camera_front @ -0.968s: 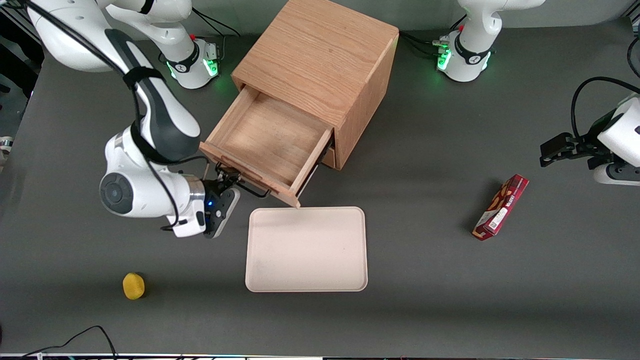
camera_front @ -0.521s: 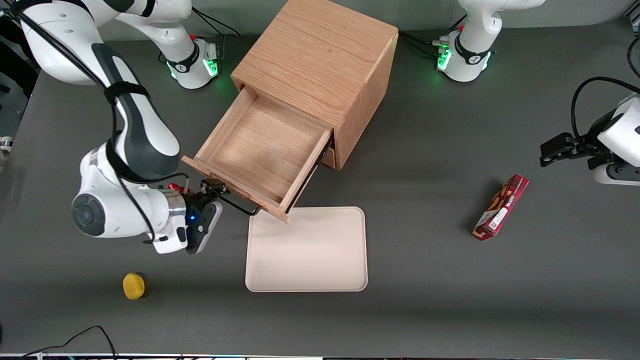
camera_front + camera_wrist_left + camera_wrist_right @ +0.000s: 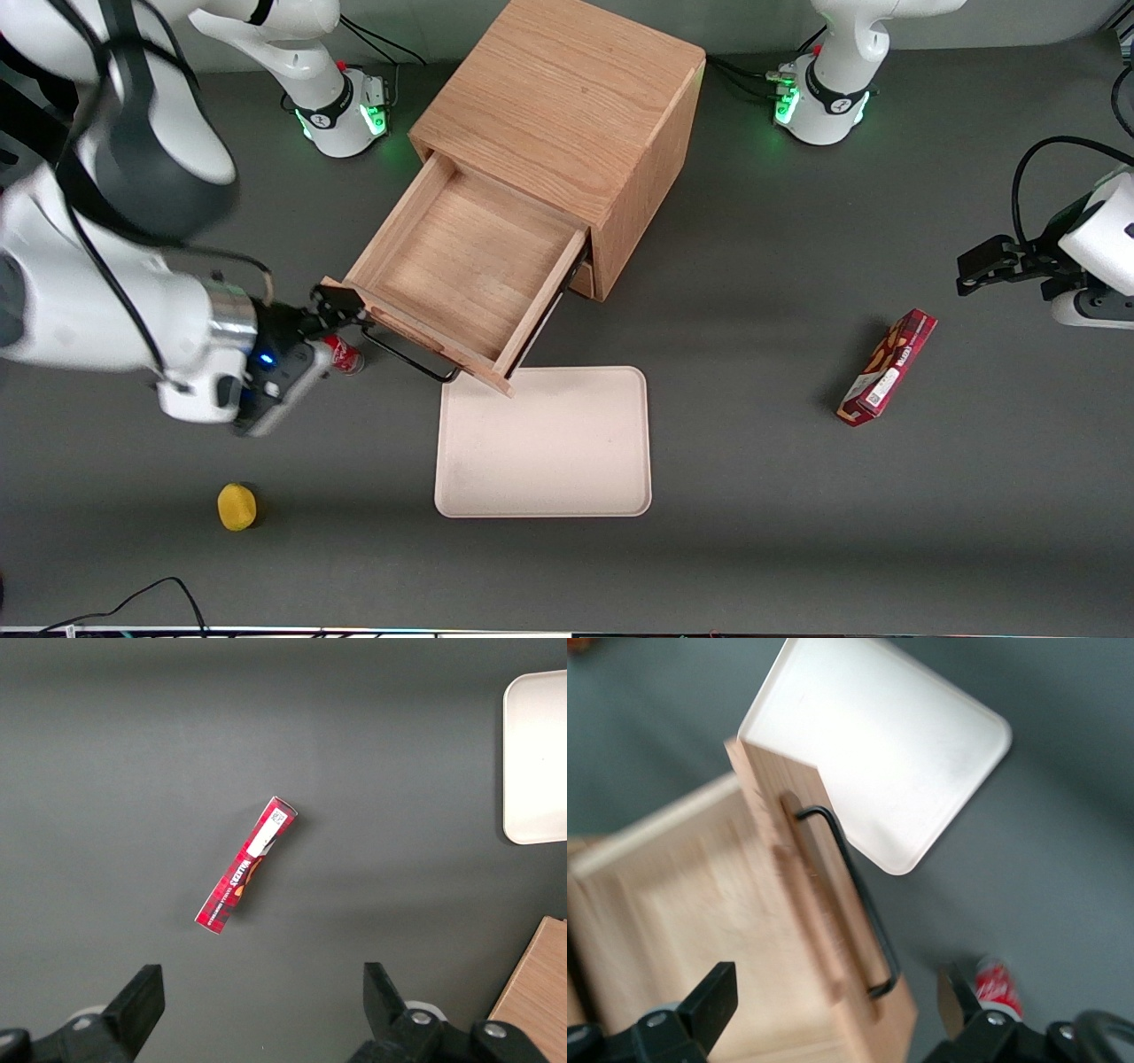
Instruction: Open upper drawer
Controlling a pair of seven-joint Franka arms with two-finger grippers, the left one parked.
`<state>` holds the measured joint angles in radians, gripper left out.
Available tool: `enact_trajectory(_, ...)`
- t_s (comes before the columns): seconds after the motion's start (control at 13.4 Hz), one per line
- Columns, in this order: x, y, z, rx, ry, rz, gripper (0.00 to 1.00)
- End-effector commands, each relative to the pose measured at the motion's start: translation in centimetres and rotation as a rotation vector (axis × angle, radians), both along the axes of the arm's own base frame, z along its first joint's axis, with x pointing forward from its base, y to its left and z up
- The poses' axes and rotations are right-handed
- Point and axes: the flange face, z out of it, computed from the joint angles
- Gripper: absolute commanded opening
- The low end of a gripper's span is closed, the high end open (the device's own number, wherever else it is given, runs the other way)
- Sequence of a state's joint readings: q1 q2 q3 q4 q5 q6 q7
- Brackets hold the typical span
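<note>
The upper drawer [image 3: 469,257] of the light oak cabinet [image 3: 567,97] stands pulled far out, and its inside is bare. Its black bar handle [image 3: 409,356] runs along the drawer front, nearer the front camera. My right gripper [image 3: 341,306] is open and holds nothing. It hovers by the drawer front's corner toward the working arm's end, off the handle. In the right wrist view the gripper [image 3: 833,1010] has its fingers wide apart above the drawer [image 3: 700,904], and the handle [image 3: 859,895] is free. The lower drawer is hidden under the upper one.
A cream tray [image 3: 542,441] lies close in front of the open drawer and also shows in the right wrist view [image 3: 877,735]. A small red can [image 3: 341,354] lies under the gripper. A yellow object [image 3: 236,506] lies nearer the camera. A red box [image 3: 888,366] lies toward the parked arm's end.
The drawer slid farther out, then stopped. The gripper has risen clear of the handle, uncovering the red can.
</note>
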<state>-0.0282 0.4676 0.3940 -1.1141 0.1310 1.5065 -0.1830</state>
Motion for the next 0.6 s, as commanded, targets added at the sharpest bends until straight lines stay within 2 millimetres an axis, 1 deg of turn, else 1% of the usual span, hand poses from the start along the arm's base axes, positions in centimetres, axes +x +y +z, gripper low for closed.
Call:
enact_trajectory(0.0,-3.9,-1.0,6.1,-0.136,-0.004,-0.269,1.00)
enact_trajectory(0.07,-4.6,-2.1,7.2,-0.236,-0.052,-0.330,1.00)
enact_trajectory(0.15,-5.2,-3.3,7.6,-0.296,-0.068,-0.370,1.00)
enact_trajectory(0.22,-5.4,-5.8,7.8,-0.318,-0.042,-0.416,1.00)
enact_trajectory(0.3,-6.3,-8.0,7.5,-0.356,0.023,-0.450,1.00)
enact_trajectory(0.37,-7.4,-9.8,6.6,-0.381,0.066,-0.491,1.00)
enact_trajectory(0.45,-8.6,-11.7,6.3,-0.364,0.071,-0.535,1.00)
enact_trajectory(0.52,-10.1,-13.3,5.4,-0.344,0.063,-0.575,1.00)
